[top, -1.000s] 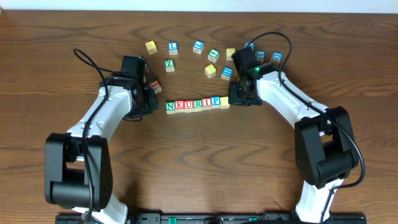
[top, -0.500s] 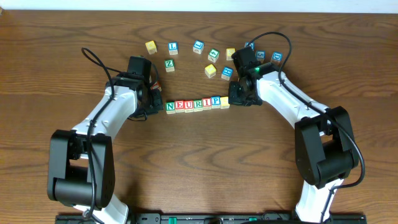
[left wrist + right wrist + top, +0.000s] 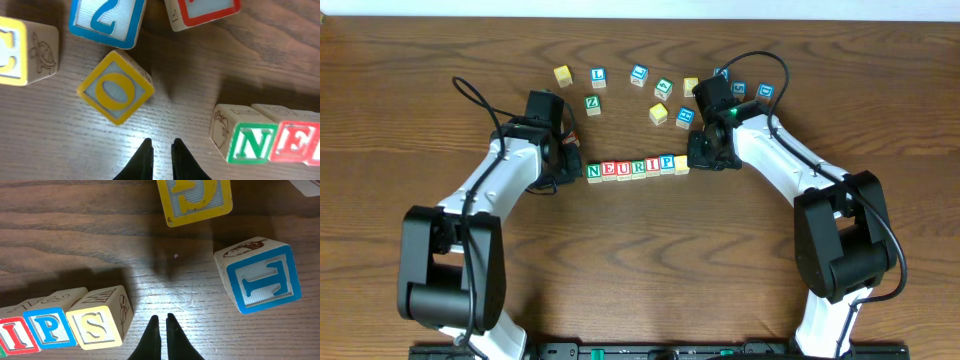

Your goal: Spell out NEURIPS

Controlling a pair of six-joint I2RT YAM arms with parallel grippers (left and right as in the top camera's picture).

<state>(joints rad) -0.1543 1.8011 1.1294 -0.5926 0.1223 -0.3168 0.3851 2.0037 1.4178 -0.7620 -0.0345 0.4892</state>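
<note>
The left claw (image 3: pixel 159 159) is pinched almost shut on nothing, its tips near the N block (image 3: pixel 245 144). The right claw (image 3: pixel 161 332) seems fully closed, also empty, just beside the yellow S block (image 3: pixel 95 326). Between them the row of blocks (image 3: pixel 632 167) reads NEURIPS on the bench (image 3: pixel 640 260).

Seven small pale wooden letter cubes (image 3: pixel 634 167) stood in one row. At least eleven loose wooden letter cubes (image 3: pixel 598 75) lay scattered; the arms hid some. There were two black-and-white robot arms (image 3: pixel 498 182) and one brown wooden table (image 3: pixel 650 270).
</note>
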